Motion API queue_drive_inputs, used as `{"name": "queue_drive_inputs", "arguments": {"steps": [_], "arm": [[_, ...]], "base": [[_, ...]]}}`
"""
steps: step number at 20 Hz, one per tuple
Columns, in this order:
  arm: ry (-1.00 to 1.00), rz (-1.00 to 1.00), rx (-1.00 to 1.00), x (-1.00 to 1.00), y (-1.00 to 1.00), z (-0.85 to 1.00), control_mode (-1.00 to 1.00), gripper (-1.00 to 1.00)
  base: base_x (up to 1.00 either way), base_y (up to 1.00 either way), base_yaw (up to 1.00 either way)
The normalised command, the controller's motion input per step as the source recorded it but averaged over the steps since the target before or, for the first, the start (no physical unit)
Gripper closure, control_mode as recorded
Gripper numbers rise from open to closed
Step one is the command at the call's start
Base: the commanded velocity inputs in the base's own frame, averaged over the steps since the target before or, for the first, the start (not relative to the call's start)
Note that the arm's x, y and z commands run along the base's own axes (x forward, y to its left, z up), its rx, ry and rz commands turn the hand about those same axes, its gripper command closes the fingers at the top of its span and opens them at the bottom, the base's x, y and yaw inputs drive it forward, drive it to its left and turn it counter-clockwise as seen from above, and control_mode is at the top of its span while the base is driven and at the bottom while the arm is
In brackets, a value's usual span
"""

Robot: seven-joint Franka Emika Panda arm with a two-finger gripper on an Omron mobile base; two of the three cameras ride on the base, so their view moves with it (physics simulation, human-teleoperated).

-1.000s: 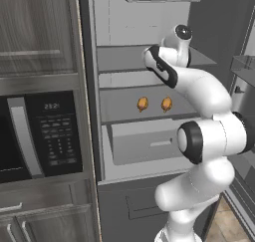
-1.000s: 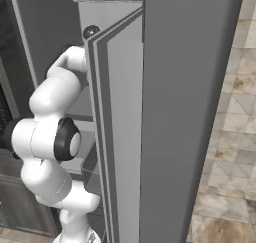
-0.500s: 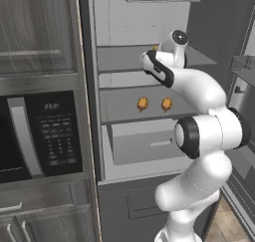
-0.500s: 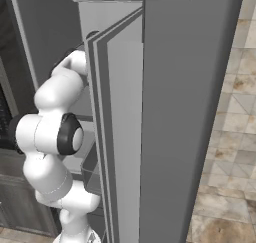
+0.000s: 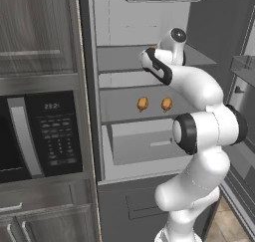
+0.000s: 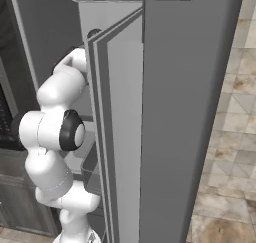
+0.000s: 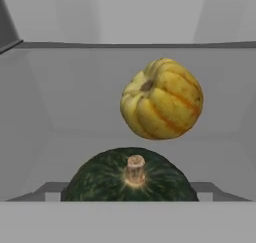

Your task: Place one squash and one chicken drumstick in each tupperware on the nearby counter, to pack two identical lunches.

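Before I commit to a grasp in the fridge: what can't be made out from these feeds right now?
- End effector state: in the hand view its fingertips can't be made out.
- Green squash: hand view, lower half cut off at the bottom.
- Shelf contents: right base view, hidden by the fridge door.
- Chicken drumsticks and: left base view, too small for detail.

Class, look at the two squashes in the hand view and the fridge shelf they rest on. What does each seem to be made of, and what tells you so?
Dark green squash: hard, matte, speckled rind with a corky tan stem. Yellow squash: smooth ribbed rind with orange stripes, faint sheen. Shelf: pale grey, even, matte, probably plastic or frosted glass; the render leaves that open.
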Motion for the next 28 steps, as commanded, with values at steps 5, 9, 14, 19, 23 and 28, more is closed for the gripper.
{"name": "queue_drive_inputs", "arguments": {"steps": [5, 9, 14, 19, 23, 28], "arm": [[0.0, 0.0, 0.0, -0.27, 0.0, -0.12, -1.0, 1.0], [-0.06, 0.03, -0.02, -1.0, 0.11, -0.19, -1.0, 1.0], [-0.04, 0.01, -0.05, -1.0, 0.31, -0.03, -1.0, 1.0], [0.01, 0.0, -0.02, -0.93, 0.21, 0.01, -1.0, 1.0], [0.0, 0.0, 0.0, -0.99, 0.0, 0.04, -1.0, 1.0], [0.0, 0.0, 0.0, -1.0, 0.0, 0.01, -1.0, 1.0]], "base": [[0.0, 0.0, 0.0], [0.0, 0.0, 0.0], [0.0, 0.0, 0.0], [0.0, 0.0, 0.0], [0.0, 0.0, 0.0], [0.0, 0.0, 0.0]]}}
